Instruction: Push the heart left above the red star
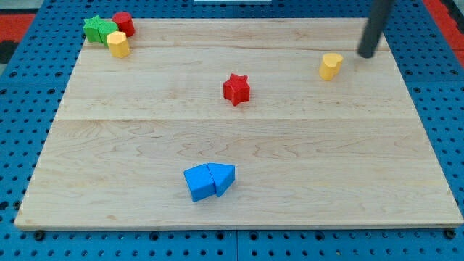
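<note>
A yellow heart block (330,66) lies on the wooden board at the view's upper right. A red star block (236,88) sits near the board's middle, to the left of the heart and slightly lower. My tip (367,54) rests on the board just to the right of the heart and a little above it, a small gap apart from it. The dark rod rises out of the view's top.
A green star block (97,28), a red block (123,22) and a yellow block (119,44) cluster at the top left corner. Two blue blocks (209,180) touch each other near the bottom middle. The board's right edge (424,109) lies close to my tip.
</note>
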